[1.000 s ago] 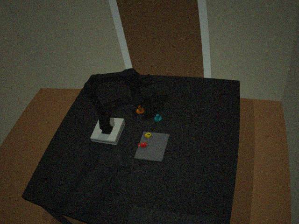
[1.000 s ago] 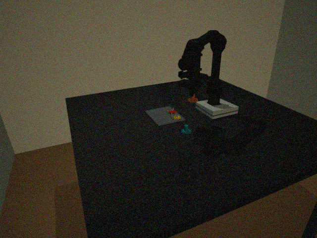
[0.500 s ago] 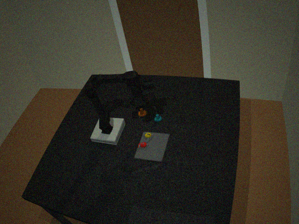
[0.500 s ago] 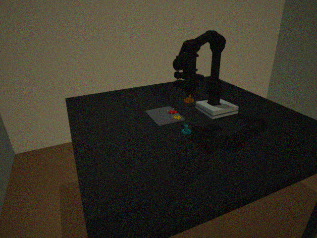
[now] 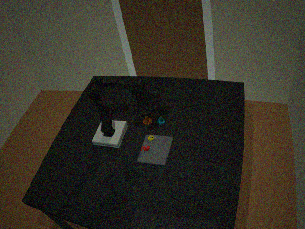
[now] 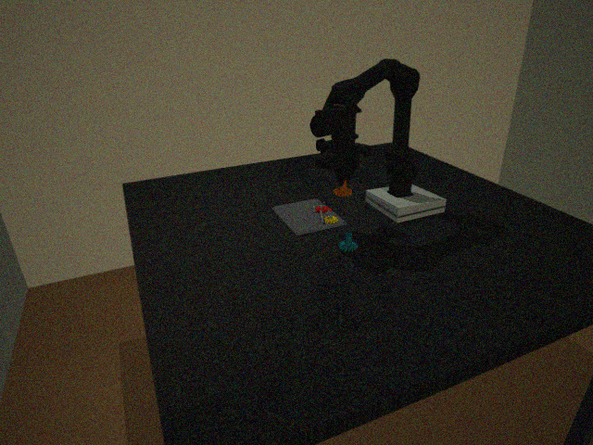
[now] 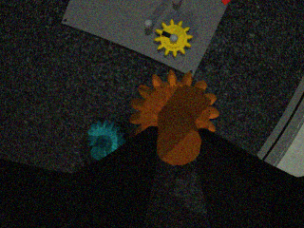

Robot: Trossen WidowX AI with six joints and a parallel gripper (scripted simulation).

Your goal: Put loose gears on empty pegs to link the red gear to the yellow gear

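Note:
My gripper (image 6: 345,180) (image 7: 177,136) is shut on the upright handle of the orange gear (image 5: 147,120) (image 6: 343,192) (image 7: 146,110), held level above the table. The teal gear (image 5: 161,120) (image 6: 347,246) (image 7: 98,150) stands on the table beside it. The grey board (image 5: 157,156) (image 6: 296,220) (image 7: 109,19) carries the yellow gear (image 5: 150,139) (image 6: 331,220) (image 7: 180,46) near a corner and the red gear (image 5: 146,148) (image 6: 322,209), partly cut off in the wrist view. An empty peg (image 7: 148,23) stands beside the yellow gear; another peg (image 7: 177,4) is near the image top.
The white arm base (image 5: 120,127) (image 6: 421,210) (image 7: 291,157) stands on the black table, to the side of the board. The red arrow (image 5: 141,148) lies beside the red gear. The dim light hides much of the gripper in the top view.

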